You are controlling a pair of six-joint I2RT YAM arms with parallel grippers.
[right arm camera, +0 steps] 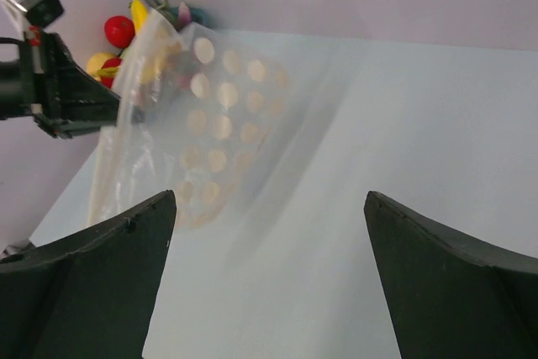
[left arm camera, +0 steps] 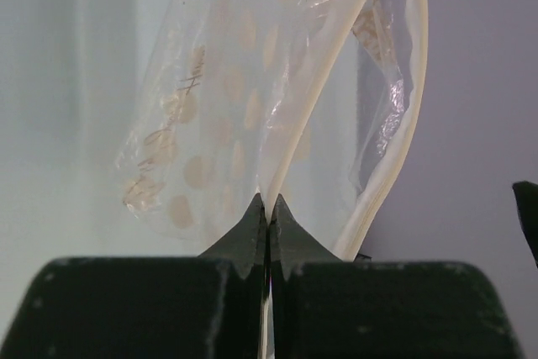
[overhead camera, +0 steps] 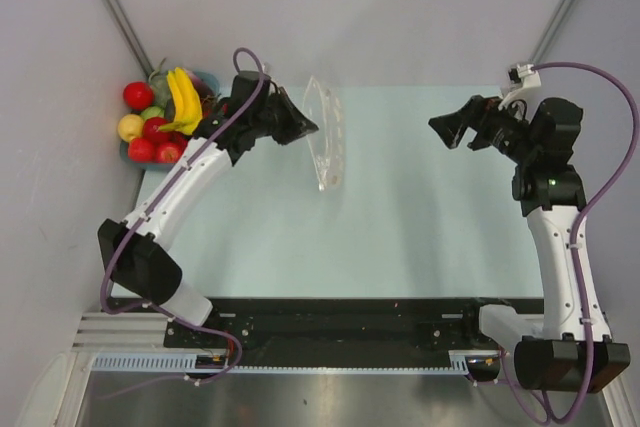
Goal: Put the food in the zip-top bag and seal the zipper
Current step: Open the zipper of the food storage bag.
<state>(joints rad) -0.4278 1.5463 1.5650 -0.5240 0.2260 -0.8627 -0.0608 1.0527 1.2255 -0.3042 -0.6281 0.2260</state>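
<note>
My left gripper (overhead camera: 308, 129) is shut on the edge of the clear zip-top bag (overhead camera: 328, 137) and holds it up above the table; the wrist view shows the jaws (left arm camera: 268, 204) pinched on the bag's whitish zipper (left arm camera: 402, 132). The bag (right arm camera: 189, 124) has tan dots and hangs with its mouth open. The food (overhead camera: 160, 117), red and yellow toy fruits with a banana, lies in a blue basket at the far left corner. My right gripper (overhead camera: 452, 133) is open and empty, in the air to the right of the bag (right arm camera: 269, 208).
The blue basket (overhead camera: 207, 81) sits against the left wall behind my left arm. Grey walls close in the table at the back and sides. A black rail runs along the near edge (overhead camera: 330, 317).
</note>
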